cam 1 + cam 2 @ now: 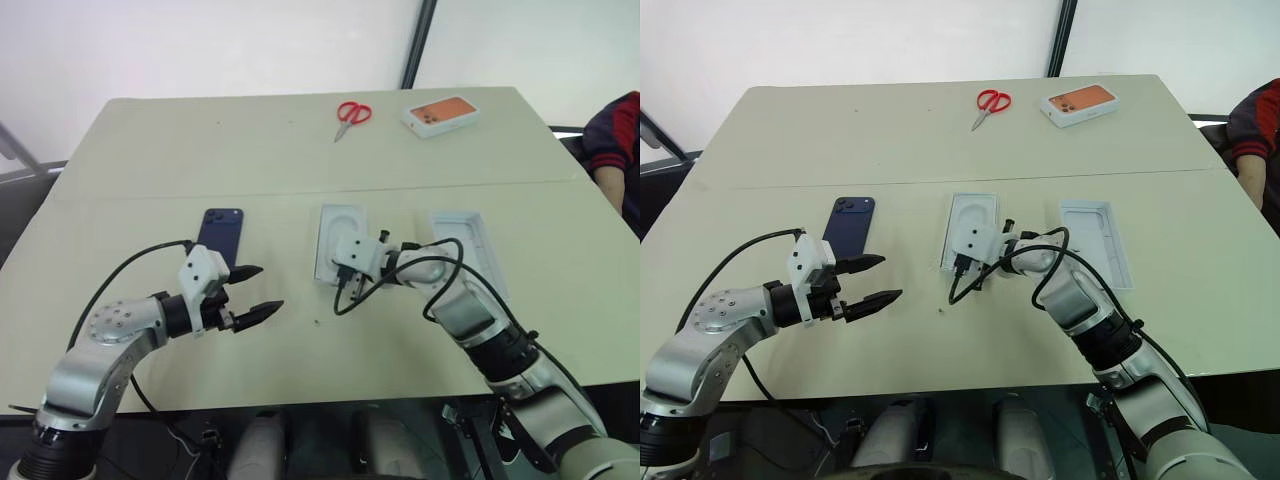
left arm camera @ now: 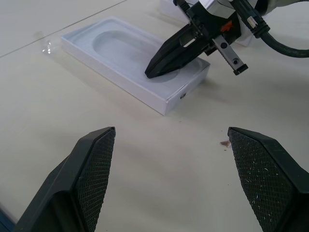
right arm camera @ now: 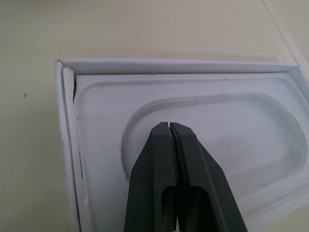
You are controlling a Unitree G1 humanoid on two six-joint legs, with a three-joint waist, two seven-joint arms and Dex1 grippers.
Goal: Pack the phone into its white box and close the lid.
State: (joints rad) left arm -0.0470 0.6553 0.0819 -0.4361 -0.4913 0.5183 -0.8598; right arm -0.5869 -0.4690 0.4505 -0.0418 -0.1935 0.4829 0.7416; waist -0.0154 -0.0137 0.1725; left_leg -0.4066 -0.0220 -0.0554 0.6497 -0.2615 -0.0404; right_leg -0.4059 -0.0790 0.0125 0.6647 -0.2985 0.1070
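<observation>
The dark blue phone point(image 1: 221, 232) lies flat on the table, left of centre. At the centre sits the white box point(image 1: 324, 256) with a flat white insert point(image 3: 203, 125) with an oblong recess inside it. The lid point(image 1: 468, 246) lies to its right, inner face up. My right gripper point(image 3: 169, 125) is shut and empty, its tip just above the near end of the insert's recess. My left gripper point(image 1: 270, 288) hovers open and empty above the table, just right of the phone's near end and left of the box.
Red scissors point(image 1: 352, 113) and an orange-faced white box point(image 1: 440, 114) lie at the table's far side. A person's sleeve point(image 1: 615, 140) shows at the right edge. A table seam point(image 1: 300, 190) runs across behind the phone.
</observation>
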